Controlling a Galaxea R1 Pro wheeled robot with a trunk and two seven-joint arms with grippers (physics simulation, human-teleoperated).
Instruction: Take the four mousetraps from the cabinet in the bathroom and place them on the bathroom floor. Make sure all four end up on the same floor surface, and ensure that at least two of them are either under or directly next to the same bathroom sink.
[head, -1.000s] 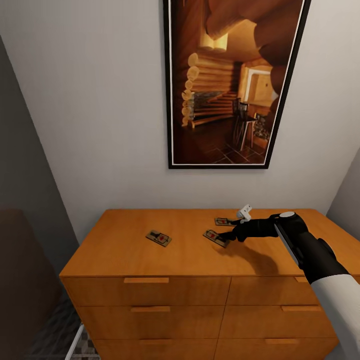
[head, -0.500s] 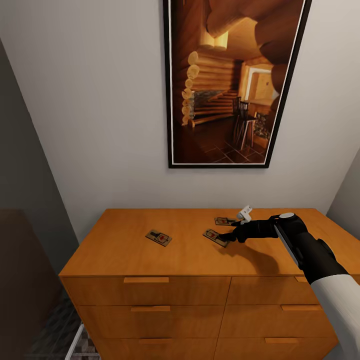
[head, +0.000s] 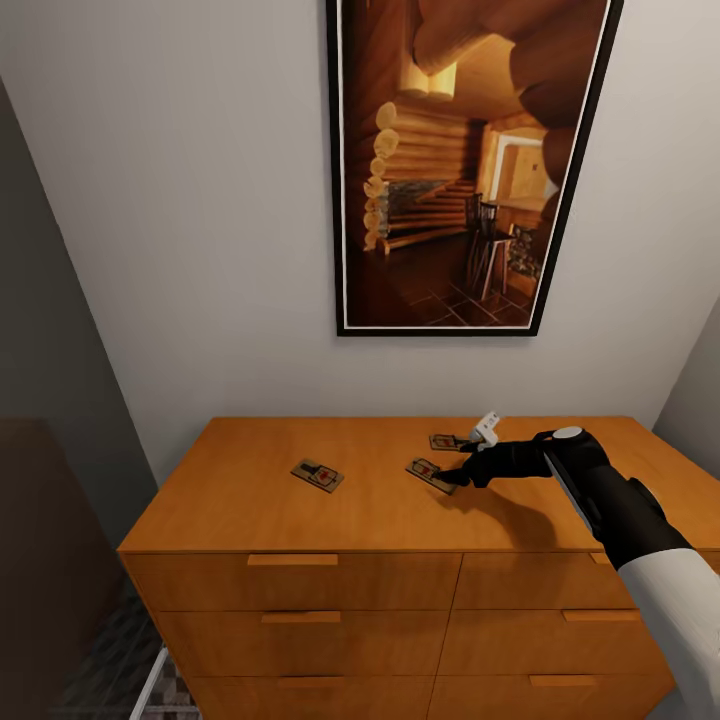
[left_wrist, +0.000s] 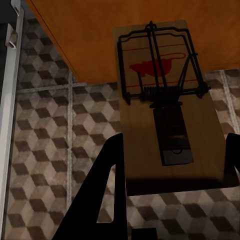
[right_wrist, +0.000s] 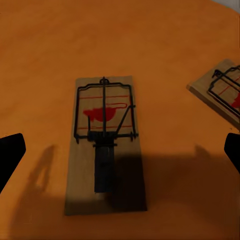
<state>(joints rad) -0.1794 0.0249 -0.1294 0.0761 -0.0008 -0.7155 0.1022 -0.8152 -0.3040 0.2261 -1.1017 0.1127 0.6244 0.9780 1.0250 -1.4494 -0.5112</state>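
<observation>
Cabinet (head: 330, 500), top: three mousetraps. Left mousetrap (head: 317, 475) lay apart; middle mousetrap (head: 430, 474) lay at the right gripper (head: 455, 475), fingers spread wide either side of it; rear mousetrap (head: 447, 442) lay just behind. Left gripper (left_wrist: 170, 200): fingers pinched a fourth mousetrap (left_wrist: 165, 110) above the tiled bathroom floor (left_wrist: 45, 130).

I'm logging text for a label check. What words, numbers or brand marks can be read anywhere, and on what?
None are readable.
Mousetrap under the right hand: a red mouse-shaped mark, no letters.
Mousetrap in the left hand: the same red mark, no letters.
Framed picture: no text.
</observation>
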